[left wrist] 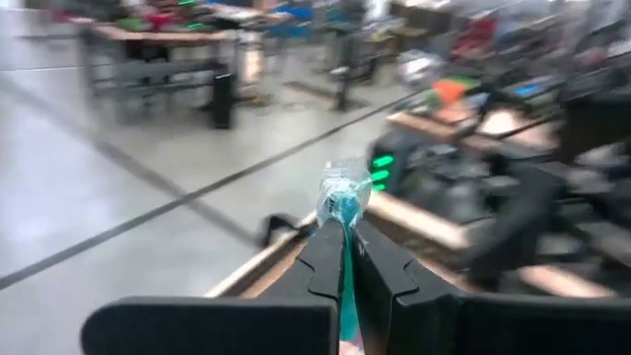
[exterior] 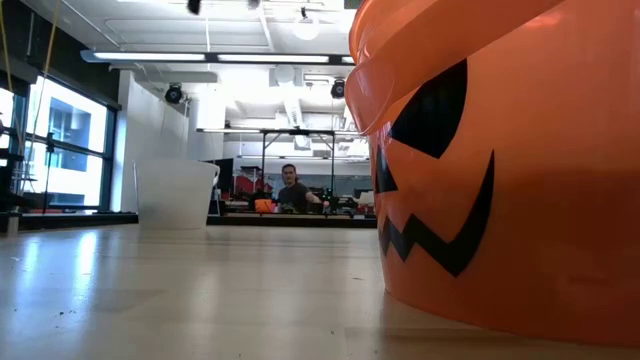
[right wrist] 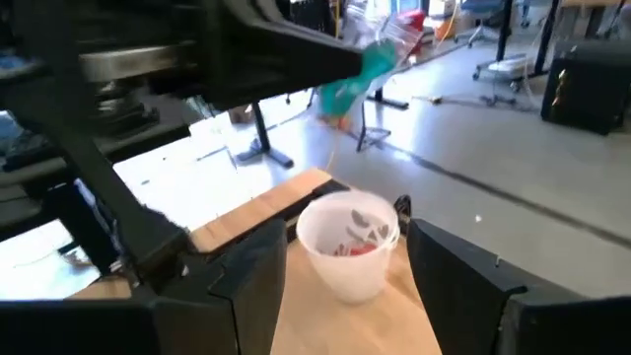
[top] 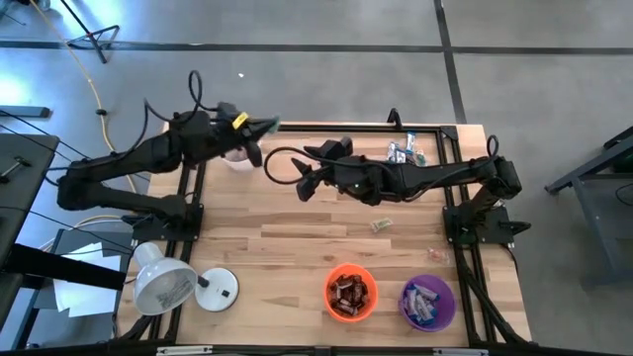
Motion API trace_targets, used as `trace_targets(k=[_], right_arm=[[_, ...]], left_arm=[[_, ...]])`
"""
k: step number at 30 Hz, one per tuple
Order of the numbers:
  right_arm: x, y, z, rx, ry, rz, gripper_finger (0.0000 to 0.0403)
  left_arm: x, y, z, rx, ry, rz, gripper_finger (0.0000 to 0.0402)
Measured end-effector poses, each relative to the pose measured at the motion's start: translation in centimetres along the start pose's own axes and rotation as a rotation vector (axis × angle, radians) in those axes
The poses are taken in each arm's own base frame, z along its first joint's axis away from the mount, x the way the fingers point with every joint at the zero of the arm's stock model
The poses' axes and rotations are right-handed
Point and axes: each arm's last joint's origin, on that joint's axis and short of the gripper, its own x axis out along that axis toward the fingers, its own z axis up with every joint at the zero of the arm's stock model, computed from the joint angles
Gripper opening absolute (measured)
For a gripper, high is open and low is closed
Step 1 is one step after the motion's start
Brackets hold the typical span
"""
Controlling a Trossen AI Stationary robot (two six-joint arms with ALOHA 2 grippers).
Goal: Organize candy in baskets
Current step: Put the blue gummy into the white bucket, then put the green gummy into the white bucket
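- Left claw raised near the desk's far edge, just beside the white basket, fingers pressed together on a teal-and-clear wrapped candy that sticks out past the fingertips
- Same pinched candy seen as a blurred teal shape above the white basket in the right wrist view
- Right claw stretched across the middle of the desk toward the white basket, fingers half open, empty, the basket framed between them but apart from both
- White basket upright at the far left part of the desk, dark face print on its wall, something red inside
- Orange basket near the front edge, filled with dark brown and red candies; in the low view fills the right side, black jack-o'-lantern face toward the camera
- Purple basket just beside the orange one, on its right, holding blue-and-white candies
- Loose pile of candies at the far right of the desk, close to the right arm
- One single candy lying alone between that pile and the orange basket
- White dome lamp lying at the front left corner
- A person far back in the room, seen in the low view
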Motion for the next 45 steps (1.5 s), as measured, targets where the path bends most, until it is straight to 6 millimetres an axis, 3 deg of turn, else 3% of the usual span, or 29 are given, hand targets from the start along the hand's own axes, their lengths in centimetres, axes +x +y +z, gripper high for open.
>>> trace_targets(k=[6, 15, 21, 24, 33, 37, 41, 45], right_arm=[[0.0, -0.4, -1.2, 0.066, 0.103, -0.024, 0.0206], [-0.4, -0.9, -2.9, 0.213, 0.302, -0.015, 0.0206], [-0.4, -0.8, -3.0, 0.209, 0.314, -0.003, 0.0206], [-0.4, -0.8, -3.0, 0.191, 0.325, 0.016, 0.0206], [-0.5, -0.7, -3.1, 0.183, 0.371, 0.068, 0.0206], [-0.7, -1.0, -3.6, 0.188, 0.426, 0.032, 0.0206], [-2.2, -2.3, -4.2, 0.205, 0.6, -0.024, 0.0206], [-4.2, -4.4, -5.4, 0.163, 0.799, -0.227, 0.0206]], left_arm=[[-1.4, 3.8, -1.0, 0.059, 0.159, 0.277, 0.0], [-3.5, 9.5, -4.0, 0.141, 0.569, 0.59, 0.0], [-2.6, 11.7, -4.8, 0.061, 0.63, 0.434, 0.0001], [-2.0, 12.9, -5.2, 0.054, 0.678, 0.455, 0.0009], [0.1, 14.5, -6.9, -0.01, 0.798, 0.42, 0.0075], [0.6, 14.4, -7.3, -0.075, 0.821, 0.348, 0.0102], [1.0, 13.2, -7.2, -0.214, 0.789, 0.07, 0.0114], [1.6, 11.2, -6.7, -0.265, 0.734, -0.155, 0.0115]])
